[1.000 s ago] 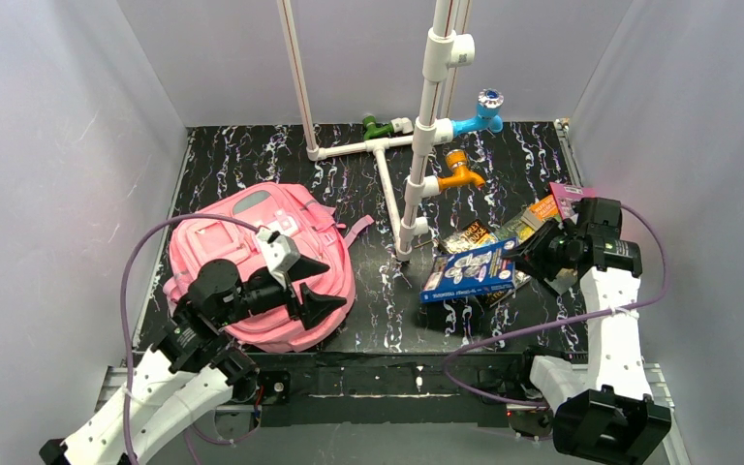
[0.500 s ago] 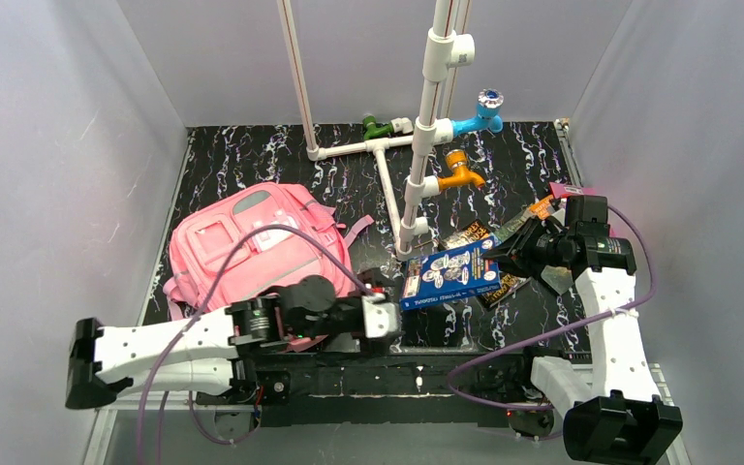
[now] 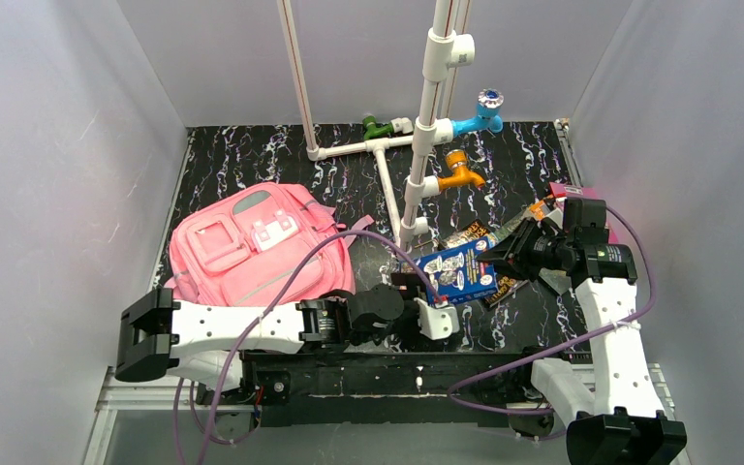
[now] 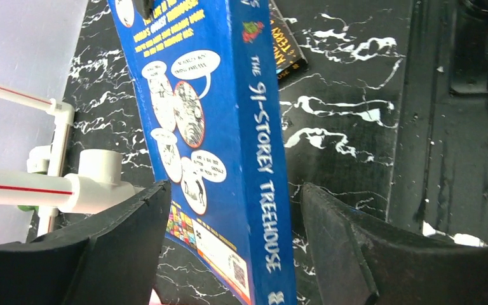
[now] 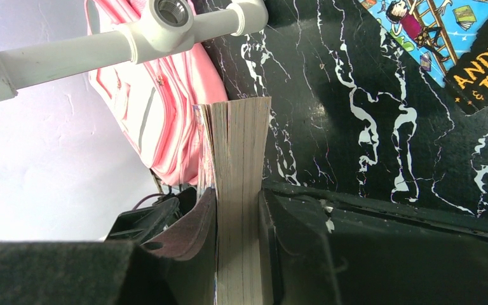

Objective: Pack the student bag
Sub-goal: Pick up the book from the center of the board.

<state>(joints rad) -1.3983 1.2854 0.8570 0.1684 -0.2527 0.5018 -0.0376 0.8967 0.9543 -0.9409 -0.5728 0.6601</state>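
**Left arm finally shows up at the book**

Since a second ago the left arm has swung off the bag and run along the table's near edge, so the left gripper [image 3: 433, 308] now sits at the book instead of over the backpack. The book has also drifted slightly left.

The right gripper [image 3: 507, 255] is clamped on the page edge of the blue paperback book [image 3: 457, 271] with "91-Storey Treehouse" on its spine, holding it up off the black white-veined table [image 3: 252, 155].

In the left wrist view the left gripper is wide open and straddles the spine end. There's a visible gap on one side; can't tell if the other finger [image 4: 133, 241] touches the cover.

The large pink fabric backpack [image 3: 252, 247] with grey stripes lies flat on the table's left side, a short way from the book.

A few more paperbacks [image 3: 470, 235] lie toward the right edge, and a white plastic pipe rack [image 3: 417, 145] with coloured taps stands by the far edge.
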